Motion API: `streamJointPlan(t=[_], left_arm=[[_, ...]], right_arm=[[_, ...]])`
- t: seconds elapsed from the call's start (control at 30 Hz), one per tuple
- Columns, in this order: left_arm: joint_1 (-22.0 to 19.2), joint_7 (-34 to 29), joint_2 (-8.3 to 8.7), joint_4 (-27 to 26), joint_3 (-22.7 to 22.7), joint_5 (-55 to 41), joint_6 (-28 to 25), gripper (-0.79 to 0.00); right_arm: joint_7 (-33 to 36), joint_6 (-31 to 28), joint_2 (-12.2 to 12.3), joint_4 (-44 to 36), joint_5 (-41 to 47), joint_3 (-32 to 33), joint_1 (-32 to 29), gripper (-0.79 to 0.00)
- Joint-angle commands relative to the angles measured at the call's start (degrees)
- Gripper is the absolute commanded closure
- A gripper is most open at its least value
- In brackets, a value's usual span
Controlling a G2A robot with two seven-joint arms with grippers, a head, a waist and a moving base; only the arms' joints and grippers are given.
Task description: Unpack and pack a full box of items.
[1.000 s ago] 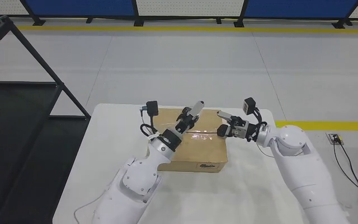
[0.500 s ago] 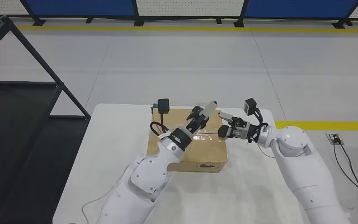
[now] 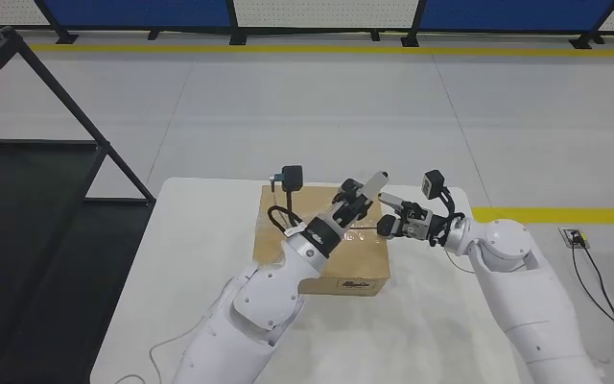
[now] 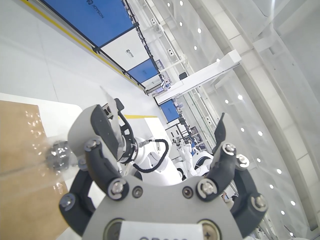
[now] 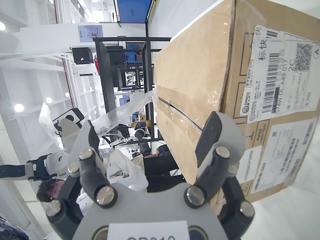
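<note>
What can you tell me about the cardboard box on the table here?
The cardboard box is plain brown corrugated board, rectangular, sitting flat on the white table. Its top flaps are shut, meeting at a centre seam under glossy clear tape. A strip of that tape stands peeled off one end of the seam and stretches away from the box. One end face carries white shipping labels with barcodes. The left arm extends above its top.

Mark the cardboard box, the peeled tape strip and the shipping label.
cardboard box (image 5: 190,71): right wrist view, top face.
tape strip (image 5: 125,110): right wrist view, lifted middle stretch.
shipping label (image 5: 282,76): right wrist view, its centre.
</note>
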Motion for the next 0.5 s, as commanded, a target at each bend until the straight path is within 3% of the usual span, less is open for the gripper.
streamJointPlan(t=[0.0,0.47], left_arm=[[-0.10,-0.04,-0.15,-0.01,0.05,0.12,0.02,-0.785],[0.58,-1.28,-0.87,-3.04,-1.10,0.84,-0.54,-0.785]], right_arm=[[-0.03,0.02,0.04,-0.07,0.03,-0.03,-0.04,-0.785],[-0.36,0.13,0.30,-0.27,0.43,-0.47,0.07,-0.785]])
